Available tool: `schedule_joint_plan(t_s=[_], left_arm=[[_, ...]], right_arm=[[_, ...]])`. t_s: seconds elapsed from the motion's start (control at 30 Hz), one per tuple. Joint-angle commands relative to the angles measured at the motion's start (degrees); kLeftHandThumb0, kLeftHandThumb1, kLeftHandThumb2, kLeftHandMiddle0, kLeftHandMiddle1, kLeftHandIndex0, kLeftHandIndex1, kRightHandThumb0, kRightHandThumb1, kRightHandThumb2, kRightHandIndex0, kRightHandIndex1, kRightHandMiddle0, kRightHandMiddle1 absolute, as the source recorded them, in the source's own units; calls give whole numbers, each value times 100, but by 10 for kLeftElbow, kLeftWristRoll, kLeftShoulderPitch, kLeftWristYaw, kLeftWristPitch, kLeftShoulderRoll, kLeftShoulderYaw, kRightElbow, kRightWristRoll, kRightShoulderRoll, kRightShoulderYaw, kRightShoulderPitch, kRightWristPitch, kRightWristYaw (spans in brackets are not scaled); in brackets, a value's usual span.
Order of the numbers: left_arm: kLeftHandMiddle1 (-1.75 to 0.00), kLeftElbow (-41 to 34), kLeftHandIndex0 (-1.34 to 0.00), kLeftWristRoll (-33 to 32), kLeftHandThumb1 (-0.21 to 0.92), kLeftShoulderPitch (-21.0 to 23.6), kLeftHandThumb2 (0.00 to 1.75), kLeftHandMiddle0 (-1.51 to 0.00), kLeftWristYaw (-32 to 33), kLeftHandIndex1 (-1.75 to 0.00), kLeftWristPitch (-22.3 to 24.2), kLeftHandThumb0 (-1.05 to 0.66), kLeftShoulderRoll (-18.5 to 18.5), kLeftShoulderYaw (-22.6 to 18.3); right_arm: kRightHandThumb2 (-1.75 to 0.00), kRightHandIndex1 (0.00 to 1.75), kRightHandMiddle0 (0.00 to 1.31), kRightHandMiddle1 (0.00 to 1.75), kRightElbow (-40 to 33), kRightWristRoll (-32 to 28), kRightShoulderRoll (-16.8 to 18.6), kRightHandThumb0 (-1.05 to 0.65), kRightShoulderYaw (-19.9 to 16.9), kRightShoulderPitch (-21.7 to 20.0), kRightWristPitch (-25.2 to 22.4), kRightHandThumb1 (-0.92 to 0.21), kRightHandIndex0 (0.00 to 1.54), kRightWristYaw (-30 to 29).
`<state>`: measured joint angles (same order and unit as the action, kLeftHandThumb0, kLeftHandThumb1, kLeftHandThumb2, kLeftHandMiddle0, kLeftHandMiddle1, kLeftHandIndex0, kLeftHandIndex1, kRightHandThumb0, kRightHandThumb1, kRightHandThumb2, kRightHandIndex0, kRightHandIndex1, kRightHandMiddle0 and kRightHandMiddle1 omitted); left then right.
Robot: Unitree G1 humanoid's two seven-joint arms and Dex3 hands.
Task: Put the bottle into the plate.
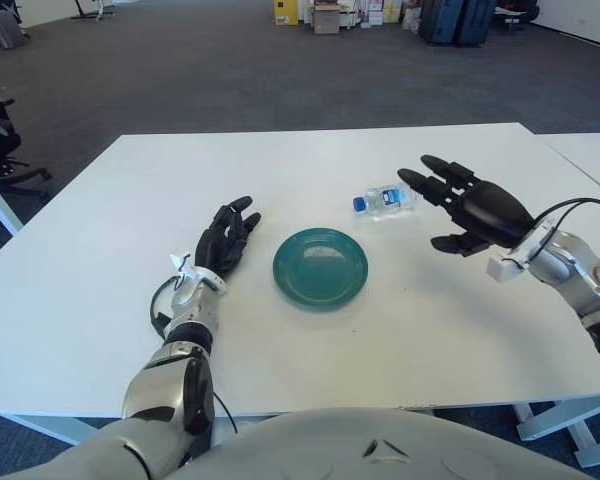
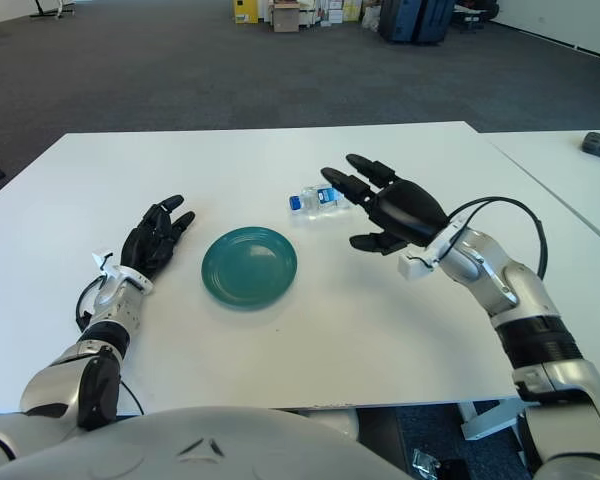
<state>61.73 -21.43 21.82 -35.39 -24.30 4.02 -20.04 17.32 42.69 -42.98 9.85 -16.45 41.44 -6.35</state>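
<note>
Right of centre, my right hand (image 1: 470, 210) is hovering spread beside the small water bottle (image 1: 385, 198); light, slick, rolling; I'm aiming mid-body; left hand (image 1: 223, 243) idling spread, left of the green plate (image 1: 320, 268).

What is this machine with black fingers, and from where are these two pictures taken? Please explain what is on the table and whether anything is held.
This is a humanoid robot looking down at a white table. Both pictures come from the two eyes of a camera on its head, so they show one scene from slightly different places. A green plate lies in the middle. A small bottle lies on its side beyond the plate. The right robot hand reaches toward the bottle with fingers spread, holding nothing. The left robot hand shows left of the plate, fingers relaxed, also holding nothing.
</note>
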Motion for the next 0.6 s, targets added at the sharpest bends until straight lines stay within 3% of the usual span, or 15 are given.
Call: schedule_joint_plan(t_s=[0.0,0.27,0.57], left_arm=[[-78,19,-22,8,92,-8,65,-53,12,-102,11,-60,0,1],[-78,23,-22,9,92,-6,65,-53,12,-101,9,-61,0,2],[-77,28,-21,12,92,-2,66,-53,12,-101,4,-62,-1,2]], right_arm=[[-94,1,6,7,36,38,11,-102,16,-36,0,-92,6,-42],[-92,0,2,10,105,77,35,-102,60,-100,-22,-92,2,-66],[-88,0,0,6,282,126,116,-104,146,-226,-69,-92,0,-101]])
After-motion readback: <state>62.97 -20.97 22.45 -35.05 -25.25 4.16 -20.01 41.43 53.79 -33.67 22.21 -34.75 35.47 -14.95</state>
